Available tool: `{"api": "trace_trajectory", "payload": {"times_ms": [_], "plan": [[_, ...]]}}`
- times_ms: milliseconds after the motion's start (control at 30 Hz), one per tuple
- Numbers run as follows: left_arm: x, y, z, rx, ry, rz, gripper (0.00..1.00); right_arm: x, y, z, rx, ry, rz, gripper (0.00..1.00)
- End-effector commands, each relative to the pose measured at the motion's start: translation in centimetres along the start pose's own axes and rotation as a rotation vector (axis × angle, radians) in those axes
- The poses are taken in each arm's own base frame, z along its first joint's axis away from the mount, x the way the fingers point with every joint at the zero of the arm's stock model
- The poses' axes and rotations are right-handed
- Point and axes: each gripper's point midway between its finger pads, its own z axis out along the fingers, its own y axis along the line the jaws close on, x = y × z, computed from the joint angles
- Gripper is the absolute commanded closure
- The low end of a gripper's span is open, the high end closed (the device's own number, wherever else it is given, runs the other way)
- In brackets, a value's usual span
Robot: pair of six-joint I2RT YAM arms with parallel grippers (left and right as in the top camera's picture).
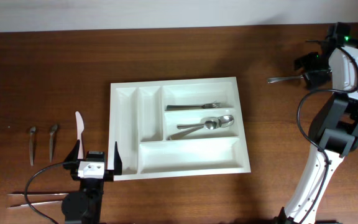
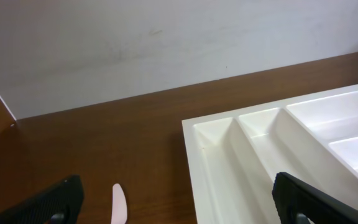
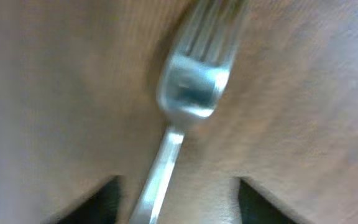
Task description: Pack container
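Tray (image 1: 123, 130) partly packed; cutlery (image 1: 53, 140) left outside.
A fork (image 3: 191, 93), upper right, is straddled by the right gripper (image 3: 179, 186), grip unclear; the left gripper (image 1: 97, 148) is spread wide.

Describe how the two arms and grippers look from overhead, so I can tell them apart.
The left arm is black, with a black cable looping beside it; the left gripper is a silver-white block with two black fingers. The right arm has white links, black joints, a looping dark cable and a green light; the right gripper is black.
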Motion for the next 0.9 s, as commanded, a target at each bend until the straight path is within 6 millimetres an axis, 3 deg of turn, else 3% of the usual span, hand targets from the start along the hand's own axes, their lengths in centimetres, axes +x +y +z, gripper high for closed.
{"api": "trace_trajectory", "payload": {"times_ms": [0, 67, 133, 333, 500, 633, 867], "plan": [[0.1, -0.1, 0.0, 0.006, -0.001, -0.006, 0.01, 0.5, 1.5, 0.4, -0.073, 0.049, 0.022, 0.72], [0.1, -0.1, 0.0, 0.006, -0.001, -0.006, 0.01, 0.3, 1.7, 0.4, -0.085, 0.044, 0.034, 0.90], [0.1, -0.1, 0.0, 0.006, -0.001, -0.006, 0.01, 0.1, 2.3, 0.4, -0.109, 0.033, 0.026, 0.96], [0.1, -0.1, 0.0, 0.006, -0.001, -0.006, 0.01, -0.6, 4.7, 0.3, -0.181, -0.022, -0.014, 0.96], [0.1, -0.1, 0.0, 0.006, -0.001, -0.006, 0.01, 0.1, 6.6, 0.4, -0.218, -0.046, -0.052, 0.96], [0.1, -0.1, 0.0, 0.006, -0.001, -0.006, 0.01, 0.6, 6.3, 0.9, -0.169, -0.069, -0.063, 0.96], [0.1, -0.1, 0.0, 0.006, -0.001, -0.006, 0.01, 0.9, 4.0, 1.8, -0.056, -0.076, -0.040, 0.96]]}}
